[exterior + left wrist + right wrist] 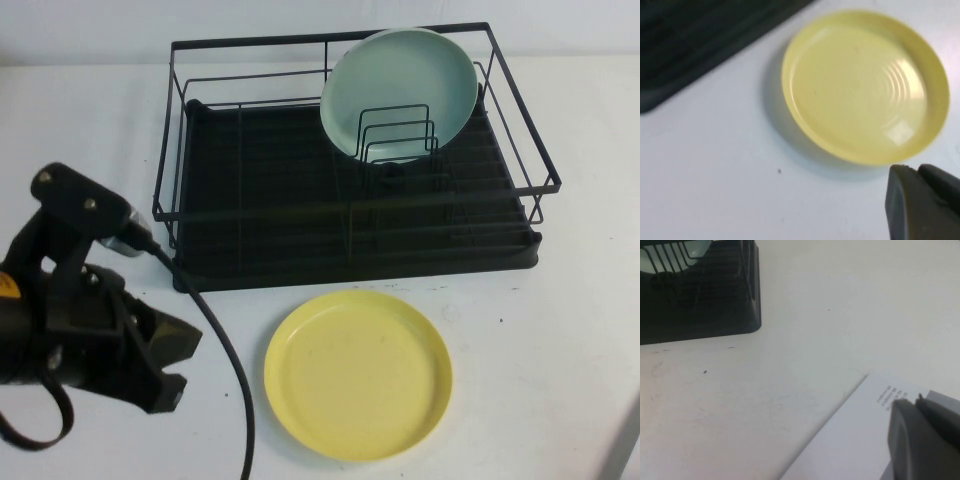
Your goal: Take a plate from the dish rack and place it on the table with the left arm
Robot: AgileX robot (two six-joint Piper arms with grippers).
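Left gripper [165,365] low over the table [560,330], off the rack's [350,230] near left corner, holding nothing; whether its fingers are parted or closed cannot be told. Cable [235,380] trailing between gripper and plate. Plate [358,374] to the gripper's right, apart from it, lying flat and face up on the table just in front of the rack, not touching it. Round, so no long axis to line up with. Far nearer the left arm than the right. Judged placed already; only a retreat away from the plate left. Mint plate [400,92] leaning in the rack, beyond. Right gripper [920,440] far right over a white sheet [850,440]; grip state not discernible.
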